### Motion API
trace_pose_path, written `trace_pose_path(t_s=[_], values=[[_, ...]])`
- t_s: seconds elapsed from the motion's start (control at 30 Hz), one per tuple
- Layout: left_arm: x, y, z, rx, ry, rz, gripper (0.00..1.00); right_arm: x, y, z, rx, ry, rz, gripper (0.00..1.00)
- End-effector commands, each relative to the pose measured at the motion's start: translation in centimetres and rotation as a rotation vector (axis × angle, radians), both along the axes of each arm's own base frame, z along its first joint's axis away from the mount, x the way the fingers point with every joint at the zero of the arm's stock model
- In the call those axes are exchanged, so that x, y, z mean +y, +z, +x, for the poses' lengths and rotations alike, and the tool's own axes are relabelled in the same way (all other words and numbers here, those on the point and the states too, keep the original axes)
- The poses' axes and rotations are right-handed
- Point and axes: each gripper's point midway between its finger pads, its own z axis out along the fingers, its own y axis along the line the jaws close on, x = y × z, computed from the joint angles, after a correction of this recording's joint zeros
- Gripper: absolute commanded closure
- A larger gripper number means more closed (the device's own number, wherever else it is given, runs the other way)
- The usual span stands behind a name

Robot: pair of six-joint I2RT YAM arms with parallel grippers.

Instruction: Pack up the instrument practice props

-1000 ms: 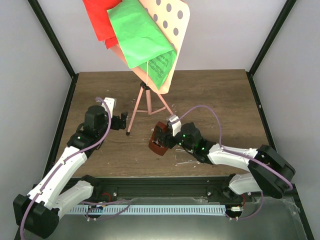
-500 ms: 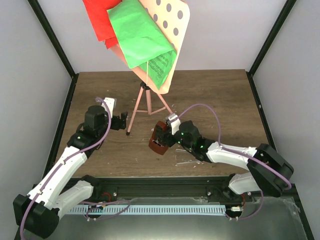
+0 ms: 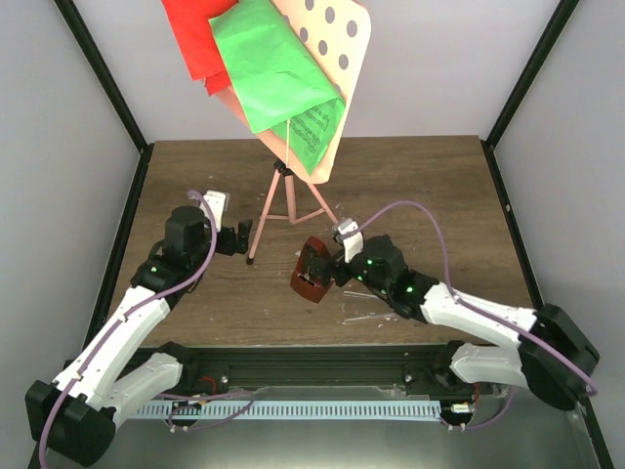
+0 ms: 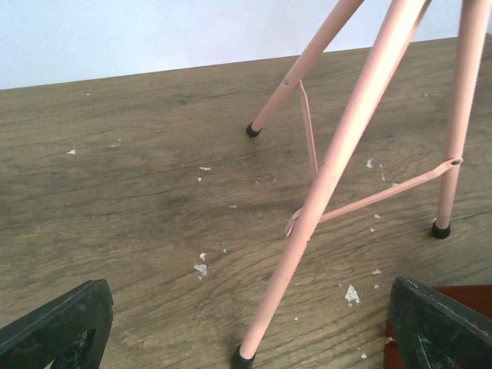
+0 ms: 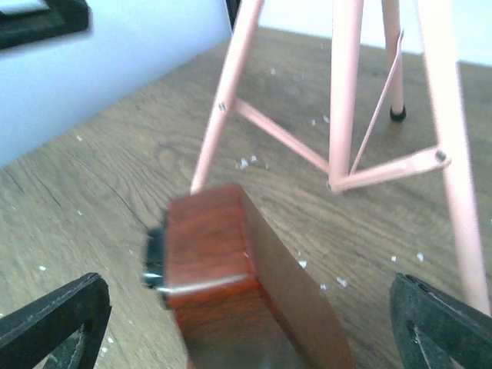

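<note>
The pink music stand stands at the table's back middle on its tripod legs. A green sheet and a red sheet lie on its hole-dotted desk. My left gripper is open, and the front left leg stands just ahead of its fingers without touching them. The reddish-brown metronome sits on the table just right of that leg's foot. My right gripper is open wide around the metronome, its fingers apart from it. The metronome's edge shows behind my left gripper's right finger.
A clear, glinting piece lies flat on the table under my right forearm. Small white flecks dot the wooden table. Black frame posts and white walls close in the left, right and back sides.
My right gripper has opened wider and risen slightly at the metronome, which stays put. My left gripper has stayed still near the stand's leg.
</note>
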Motion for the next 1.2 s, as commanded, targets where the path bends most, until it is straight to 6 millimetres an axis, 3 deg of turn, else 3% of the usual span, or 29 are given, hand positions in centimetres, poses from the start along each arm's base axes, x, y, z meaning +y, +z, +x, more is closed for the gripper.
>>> trace_pose_path(t_s=[0.0,0.17,0.4,0.5,0.7,0.97,1.17], values=[[-1.4,1.9,-0.4,-0.044,-0.072,-0.040,0.01,-1.3,3.3,-1.4,-0.053,0.014,0.056,0.00],[-4.1,1.8,-1.6,-0.042,-0.241,-0.077,0.00,-3.6,4.8,-3.0,0.014,-0.039,0.141,0.00],[-9.9,2.3,-6.5,-0.005,-0.615,-0.220,0.00,-7.2,5.2,-4.6,0.104,-0.151,0.241,0.00],[-11.4,2.3,-8.0,0.026,-0.737,-0.270,0.00,-8.4,5.0,-4.8,0.142,-0.190,0.229,0.00],[-12.1,1.8,-8.8,0.048,-0.805,-0.289,0.00,-9.4,3.7,-5.6,0.252,-0.222,0.193,0.00],[-12.3,0.9,-8.9,0.050,-0.815,-0.292,0.00,-10.4,6.1,-5.4,0.220,-0.257,0.228,0.00],[-12.8,0.1,-8.9,-0.021,-0.833,-0.242,0.00,-11.5,4.1,-4.8,0.308,-0.346,0.164,0.00]])
